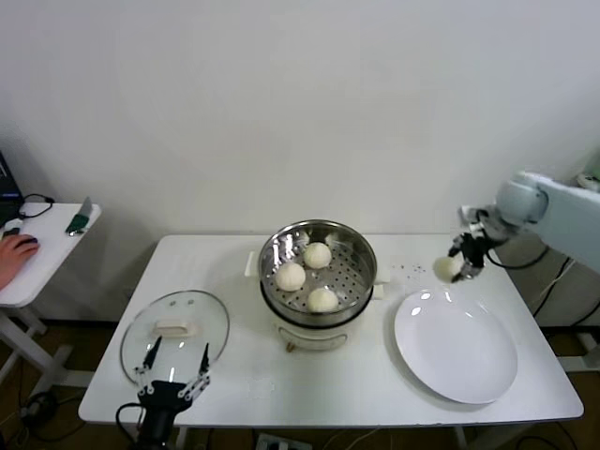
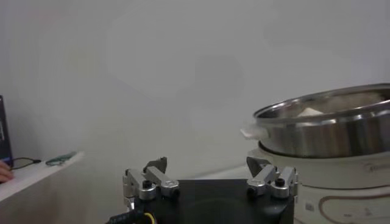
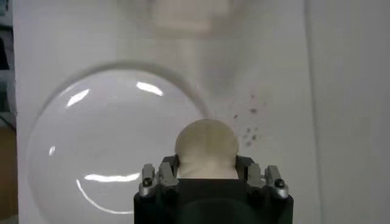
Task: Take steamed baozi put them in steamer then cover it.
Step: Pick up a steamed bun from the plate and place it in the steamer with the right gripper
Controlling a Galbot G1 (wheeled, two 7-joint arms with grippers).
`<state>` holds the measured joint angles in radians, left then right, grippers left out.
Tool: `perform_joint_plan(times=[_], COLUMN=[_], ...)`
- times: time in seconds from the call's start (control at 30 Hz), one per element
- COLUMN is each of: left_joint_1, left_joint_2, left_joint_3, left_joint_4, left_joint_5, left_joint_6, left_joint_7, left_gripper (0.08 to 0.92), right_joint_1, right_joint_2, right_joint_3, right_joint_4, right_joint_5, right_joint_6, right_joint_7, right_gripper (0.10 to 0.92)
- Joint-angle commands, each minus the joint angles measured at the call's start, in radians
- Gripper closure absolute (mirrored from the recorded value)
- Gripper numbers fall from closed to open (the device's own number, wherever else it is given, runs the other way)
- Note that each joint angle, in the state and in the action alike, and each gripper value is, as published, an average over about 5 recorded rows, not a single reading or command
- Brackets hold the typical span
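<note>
Holding a baozi (image 1: 448,268) above the table (image 1: 244,375), right fingers (image 1: 466,260) clamp it; left fingers (image 1: 175,368) spread wide.

**Right gripper holds one bun above the plate**

The right gripper (image 3: 207,176) sits at 6 o'clock, its jaws closed on either side of an off-white baozi (image 3: 206,146). Below it lies the white plate (image 3: 103,146), filling the 9 o'clock side. Small dark specks (image 3: 250,125) dot the white table (image 3: 347,109) toward 2 o'clock of the bun.
</note>
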<state>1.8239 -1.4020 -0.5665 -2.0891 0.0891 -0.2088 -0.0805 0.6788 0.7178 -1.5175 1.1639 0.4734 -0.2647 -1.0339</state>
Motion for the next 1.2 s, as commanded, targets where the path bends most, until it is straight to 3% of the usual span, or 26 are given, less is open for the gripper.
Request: perform_joint_plan(times=[0.03,0.27,0.6,1.2], left_joint_1=[0.002,0.002,0.006,0.034], left_joint_2=[0.005,0.005,0.002,0.013], left_joint_3=[0.019,0.030,0.018,-0.014], left_joint_4=[-0.010,-0.015,0.003,0.004], left_joint_5=[0.009,0.027,0.028,-0.017], left_joint_6=[0.003,0.010,0.004,-0.015], left_joint_7=[0.007,0.003,-0.007,-0.011], left_gripper=[0.177,0.177,0.177,0.177], right_joint_1=[0.364,0.356,0.218,0.052], right_joint_2=[0.224,0.386,0.550,0.510], right_joint_3=[-0.268,-0.279,-0.267,-0.268], right_joint_4=[0.020,0.044,0.037,-0.005], right_joint_5=[0.401,0.521,0.517,0.369], right_joint_6=[-0.058,-0.105,-0.148,-0.169], right_joint_7=[0.018,0.060,0.114,0.161], right_gripper=[0.401,0.395,0.395,0.397])
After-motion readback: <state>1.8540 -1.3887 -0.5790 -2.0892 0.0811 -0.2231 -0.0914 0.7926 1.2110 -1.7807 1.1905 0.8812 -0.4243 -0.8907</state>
